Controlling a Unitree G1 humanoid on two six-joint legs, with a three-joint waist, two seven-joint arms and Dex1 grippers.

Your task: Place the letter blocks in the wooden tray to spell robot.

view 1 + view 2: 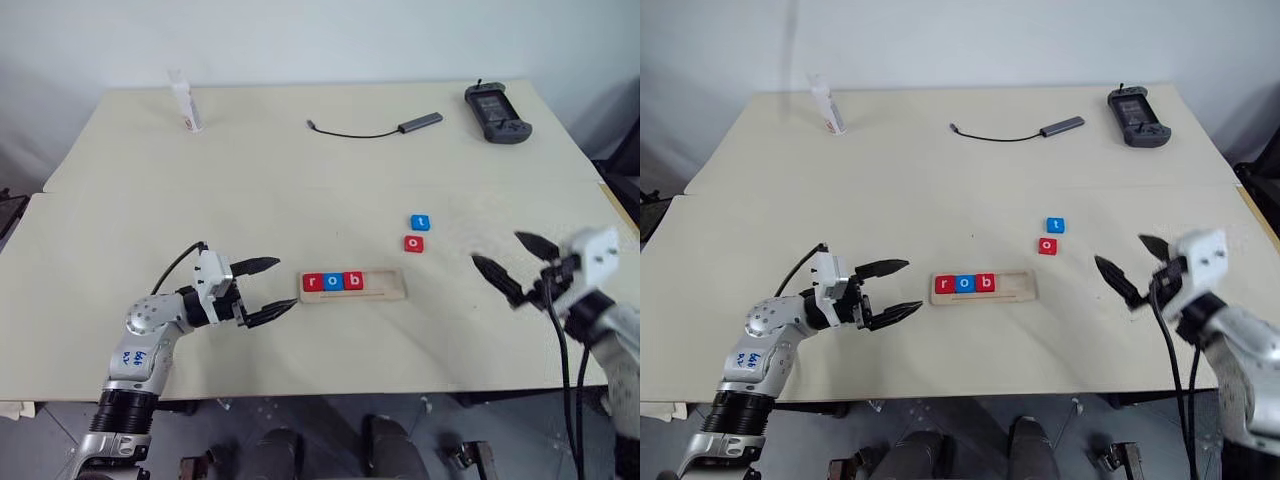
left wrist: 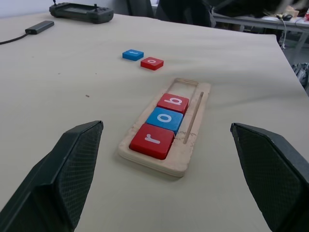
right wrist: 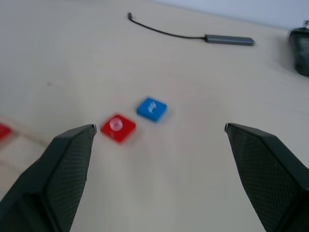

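The wooden tray [image 1: 390,291] lies near the table's front middle. It holds three letter blocks in a row: red r [image 1: 312,283], blue o [image 1: 332,282], red b [image 1: 353,281]. Its right end is bare. Behind and to the right, loose on the table, sit a red o block [image 1: 414,243] and a blue t block [image 1: 420,222], close together. My left gripper [image 1: 273,287] is open just left of the tray's left end, pointing at it. My right gripper [image 1: 510,258] is open and holds nothing, to the right of the tray and the loose blocks.
At the back of the table lie a dark cable with adapter [image 1: 385,128], a black handheld controller [image 1: 497,112] at the right corner, and a small white bottle [image 1: 186,103] at the left. A seam in the table runs across behind the loose blocks.
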